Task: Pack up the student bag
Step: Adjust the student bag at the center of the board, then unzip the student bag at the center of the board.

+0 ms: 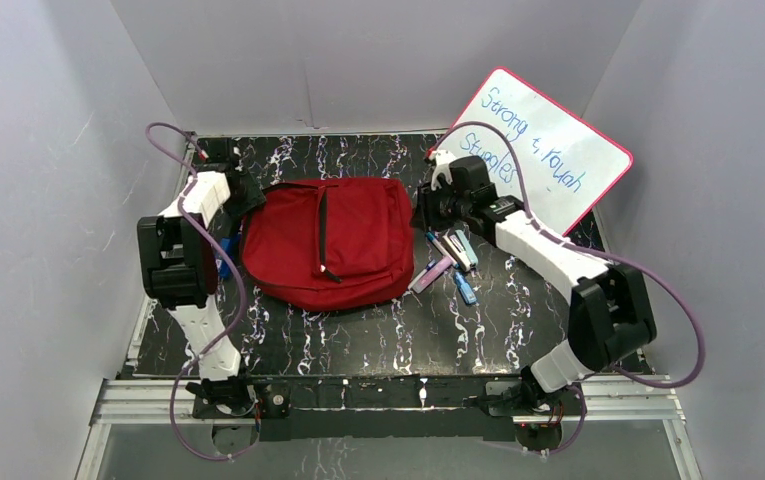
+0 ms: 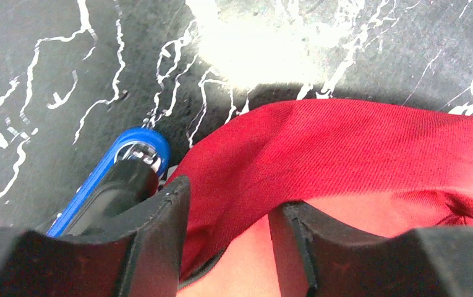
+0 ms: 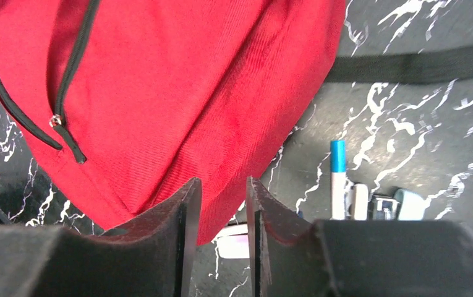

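Packing stands at opening the student bag (image 1: 328, 240): left gripper (image 2: 230, 210) wide astride its edge, right gripper (image 3: 223, 185) narrow, grip unclear; next, pull its zipper (image 3: 75, 62).

We count one red bag (image 1: 328, 240) and one whiteboard (image 1: 548, 150) with a pink frame. There are two arms, the left arm (image 1: 180, 255) and the right arm (image 1: 548, 255). We count about seven small things on the table. About six of them lie to the right of the bag: one marker (image 3: 338, 185) with a blue cap, one stapler (image 1: 461, 248), one pale pink stick (image 1: 430, 274), one pale teal thing, one white and blue pen and one small blue thing (image 1: 465, 289) that we cannot name. The last, one blue and black thing (image 2: 136, 139), lies to the left of the bag. One black strap (image 3: 407, 65) shows in the right wrist view.
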Available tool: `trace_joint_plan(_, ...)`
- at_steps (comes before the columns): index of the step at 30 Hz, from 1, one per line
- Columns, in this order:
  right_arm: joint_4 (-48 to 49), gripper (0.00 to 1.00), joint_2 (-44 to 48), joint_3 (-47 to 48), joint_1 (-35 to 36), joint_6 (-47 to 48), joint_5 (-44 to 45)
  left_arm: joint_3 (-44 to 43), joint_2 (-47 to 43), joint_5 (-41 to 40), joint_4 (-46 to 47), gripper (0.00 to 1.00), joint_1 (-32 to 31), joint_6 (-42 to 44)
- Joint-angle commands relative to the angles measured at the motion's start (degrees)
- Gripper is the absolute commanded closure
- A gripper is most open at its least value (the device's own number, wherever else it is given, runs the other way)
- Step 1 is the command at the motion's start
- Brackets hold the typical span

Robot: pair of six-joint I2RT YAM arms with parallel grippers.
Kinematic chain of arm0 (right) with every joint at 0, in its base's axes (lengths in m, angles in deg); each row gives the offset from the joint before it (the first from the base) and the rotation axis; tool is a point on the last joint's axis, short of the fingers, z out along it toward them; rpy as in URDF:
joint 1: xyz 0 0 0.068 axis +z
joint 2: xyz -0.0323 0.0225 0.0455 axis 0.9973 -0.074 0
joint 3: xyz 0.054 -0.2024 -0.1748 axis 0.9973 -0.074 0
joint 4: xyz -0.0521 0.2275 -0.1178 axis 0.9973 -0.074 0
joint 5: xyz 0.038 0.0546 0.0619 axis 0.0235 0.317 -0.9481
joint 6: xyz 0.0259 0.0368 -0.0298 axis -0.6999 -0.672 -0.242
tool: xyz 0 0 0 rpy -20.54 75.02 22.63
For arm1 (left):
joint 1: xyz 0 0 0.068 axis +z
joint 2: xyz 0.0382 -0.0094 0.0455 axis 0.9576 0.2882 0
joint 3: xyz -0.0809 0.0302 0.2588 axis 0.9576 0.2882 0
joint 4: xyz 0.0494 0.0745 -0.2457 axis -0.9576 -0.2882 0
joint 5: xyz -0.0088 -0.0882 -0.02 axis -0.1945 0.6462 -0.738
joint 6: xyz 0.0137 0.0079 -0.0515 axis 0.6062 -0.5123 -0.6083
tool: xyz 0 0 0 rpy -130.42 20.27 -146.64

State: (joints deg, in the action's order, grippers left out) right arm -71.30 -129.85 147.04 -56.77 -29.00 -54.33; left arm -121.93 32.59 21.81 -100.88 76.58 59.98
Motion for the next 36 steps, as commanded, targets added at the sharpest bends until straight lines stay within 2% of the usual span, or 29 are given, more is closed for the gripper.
trace_joint_plan(1, -0.21, 0.57, 5.64, 4.25, -0.01, 3.16, 1.39, 3.89, -10.61, -3.66, -0.13, 0.51, 0.45, -2.48)
trace_joint_plan(5, -0.76, 0.55, 6.06, 6.07, 0.64, 3.86, -4.48, 12.97, -20.83, 0.75, 0.45, 0.48, 0.21, -8.86)
trace_joint_plan(8, -2.85, 0.55, 4.64, 8.59, 5.12, 5.3, -5.14, 19.47, -26.44, 3.59, 1.2, 0.47, -2.38, -13.2)
trace_joint_plan(12, -5.83, 0.52, 0.31, 12.64, 13.68, 6.46, -3.69, 26.27, -32.03, 2.43, 2.92, 0.47, -13.02, -20.03)
trace_joint_plan(15, -6.27, 0.51, -3.57, 13.59, 18.69, 3.17, -1.66, 31.36, -34.35, 1.47, 4.35, 0.47, -16.58, -25.32)
trace_joint_plan(19, -5.33, 0.48, -7.23, 13.33, 23.35, -0.68, 1.14, 38.65, -37.78, 0.6, 5.19, 0.49, -16.96, -31.13)
trace_joint_plan(24, -3.34, 0.43, -11.47, 12.36, 25.82, -1.85, 2.07, 43.69, -40.26, -0.16, 5.39, 0.51, -16.96, -32.79)
trace_joint_plan(29, -4.51, 0.41, -16.2, 14.43, 26.04, -1.57, 1.45, 45.84, -39.59, 1.03, 6.74, 0.56, -17.12, -33.08)
trace_joint_plan(36, -3.13, 0.38, -18.45, 14.01, 26.14, -1.69, 1.98, 46.86, -39.56, 0.97, 7.47, 0.57, -17.13, -32.0)
